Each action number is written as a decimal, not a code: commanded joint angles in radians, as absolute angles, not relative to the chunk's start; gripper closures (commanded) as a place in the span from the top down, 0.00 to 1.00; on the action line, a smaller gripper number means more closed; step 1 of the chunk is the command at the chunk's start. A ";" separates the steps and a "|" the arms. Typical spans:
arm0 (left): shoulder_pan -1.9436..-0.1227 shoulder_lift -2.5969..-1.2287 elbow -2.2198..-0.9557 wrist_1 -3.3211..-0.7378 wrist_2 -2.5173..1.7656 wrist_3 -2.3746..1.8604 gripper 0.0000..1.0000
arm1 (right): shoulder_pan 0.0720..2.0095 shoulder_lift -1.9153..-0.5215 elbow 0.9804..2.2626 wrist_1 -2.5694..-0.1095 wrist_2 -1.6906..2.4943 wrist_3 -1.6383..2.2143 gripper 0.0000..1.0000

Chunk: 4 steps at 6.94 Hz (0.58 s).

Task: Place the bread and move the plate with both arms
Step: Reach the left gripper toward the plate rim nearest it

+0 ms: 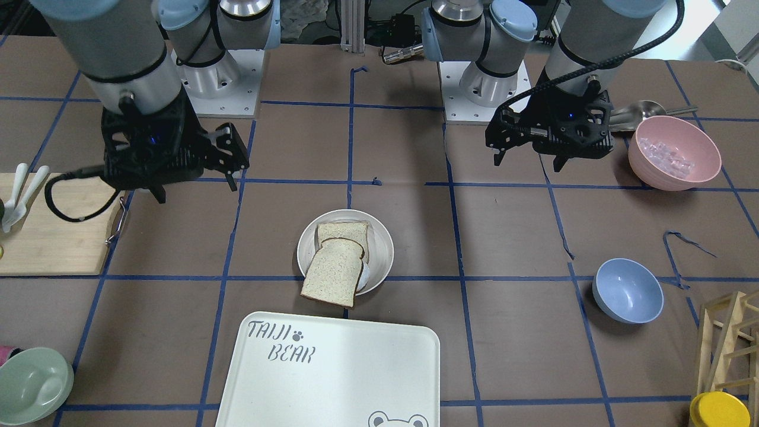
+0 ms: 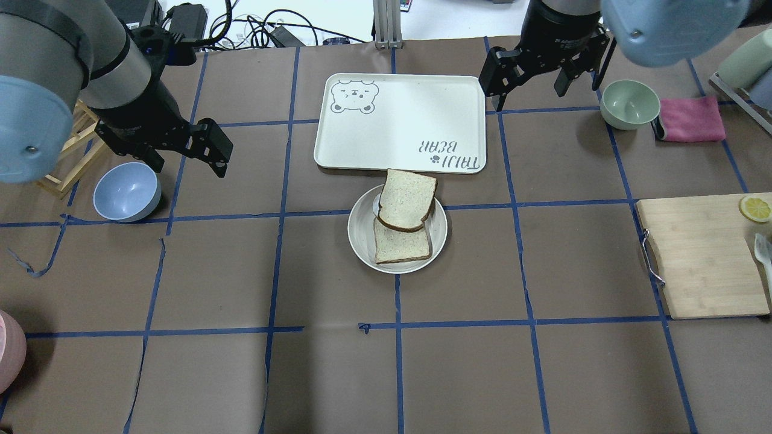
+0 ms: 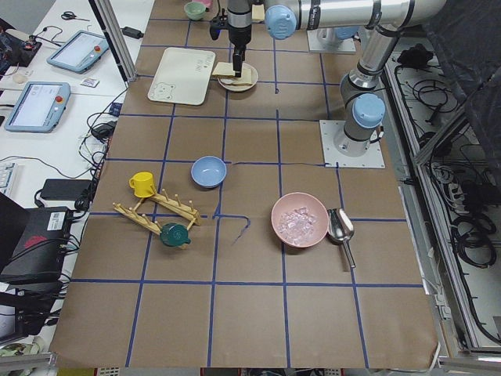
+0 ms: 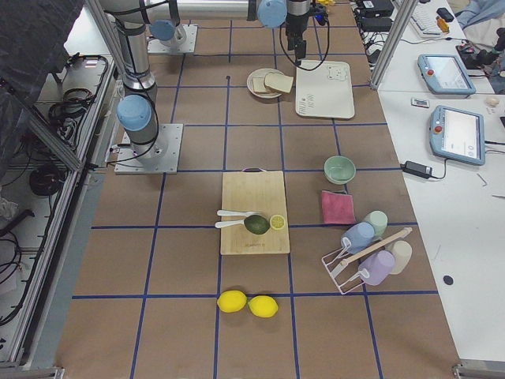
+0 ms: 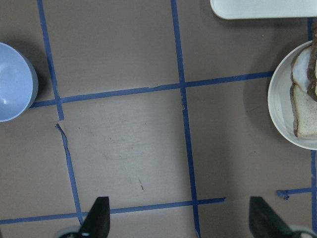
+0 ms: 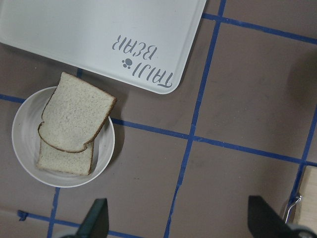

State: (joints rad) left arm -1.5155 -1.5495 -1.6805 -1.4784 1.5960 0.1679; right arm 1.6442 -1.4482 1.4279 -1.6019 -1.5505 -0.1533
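Observation:
The cream-white plate (image 2: 362,241) sits at the table's middle, just in front of the tray. The dark-crusted bread (image 2: 407,196) lies on it, overlapping a paler slice (image 2: 401,244) and overhanging the rim toward the tray. Plate (image 1: 382,237) and bread (image 1: 332,276) also show in the front view, and in the right wrist view as plate (image 6: 25,148) and bread (image 6: 77,116). My left gripper (image 2: 187,154) is open and empty, above the table left of the plate. My right gripper (image 2: 528,78) is open and empty, beyond the tray's right corner. The left wrist view shows the plate's edge (image 5: 282,104).
The "TAIJI BEAR" tray (image 2: 398,120) lies just beyond the plate. A blue bowl (image 2: 126,191) sits under my left arm. A green bowl (image 2: 630,103) and a pink cloth (image 2: 690,117) are near my right gripper. A cutting board (image 2: 699,253) lies at right. A pink bowl (image 1: 673,153) is nearby.

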 commanded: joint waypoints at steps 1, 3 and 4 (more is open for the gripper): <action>-1.517 -1.638 -1.733 -1.317 1.518 0.152 1.00 | 1.628 -1.476 1.434 -1.581 -1.539 -0.131 1.00; -1.523 -1.716 -1.848 -1.093 1.436 0.150 1.00 | 1.617 -1.485 1.437 -1.609 -1.554 -0.140 1.00; -1.528 -1.748 -1.892 -1.057 1.369 0.149 1.00 | 1.617 -1.486 1.437 -1.624 -1.555 -0.135 1.00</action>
